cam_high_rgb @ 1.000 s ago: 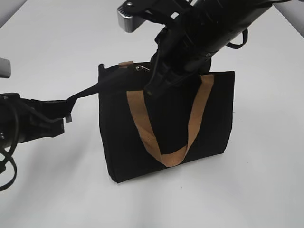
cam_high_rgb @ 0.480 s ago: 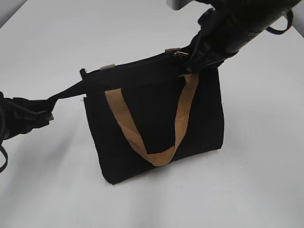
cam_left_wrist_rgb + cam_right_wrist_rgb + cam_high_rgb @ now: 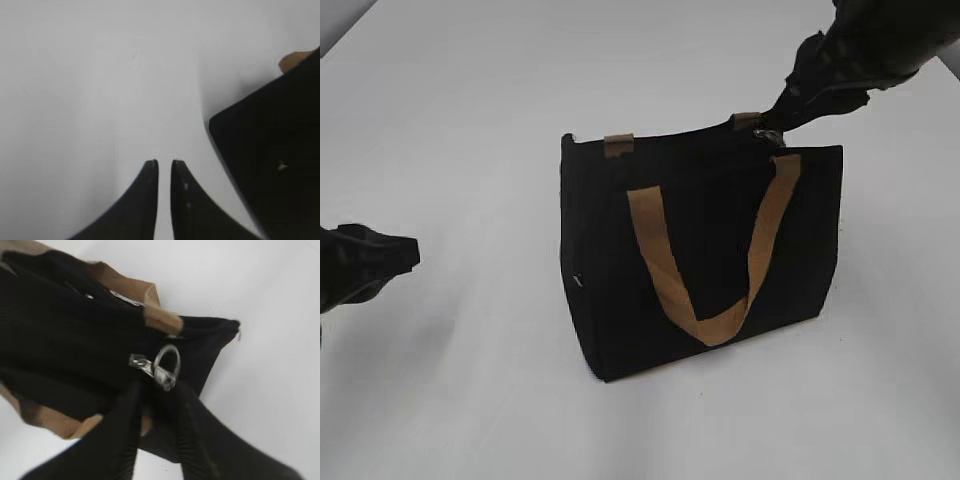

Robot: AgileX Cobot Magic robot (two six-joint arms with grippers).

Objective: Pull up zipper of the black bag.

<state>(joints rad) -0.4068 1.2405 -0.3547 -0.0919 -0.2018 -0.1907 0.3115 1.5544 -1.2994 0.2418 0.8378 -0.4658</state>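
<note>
The black bag (image 3: 700,240) stands upright on the white table, its tan handle (image 3: 715,325) hanging down the front. The zipper (image 3: 680,140) runs along the top edge. Its silvery pull (image 3: 767,135) is at the right end. My right gripper (image 3: 775,125) is at that end. In the right wrist view its jaws (image 3: 159,387) are opening at the silvery pull ring (image 3: 166,367) over the black fabric (image 3: 60,330). My left gripper (image 3: 410,255) is left of the bag and apart from it. In the left wrist view its jaws (image 3: 164,162) are nearly together and empty, with the bag's corner (image 3: 275,150) at the right.
The white table (image 3: 470,400) surrounds the bag. The second tan handle's ends (image 3: 619,143) show at the bag's top rear edge. The right arm's dark body (image 3: 880,40) reaches in from the top right corner.
The left gripper no longer holds the bag's black tab, which has dropped back to the bag. The bag shifted right and straightened. The right gripper and pull moved right along the top edge.
</note>
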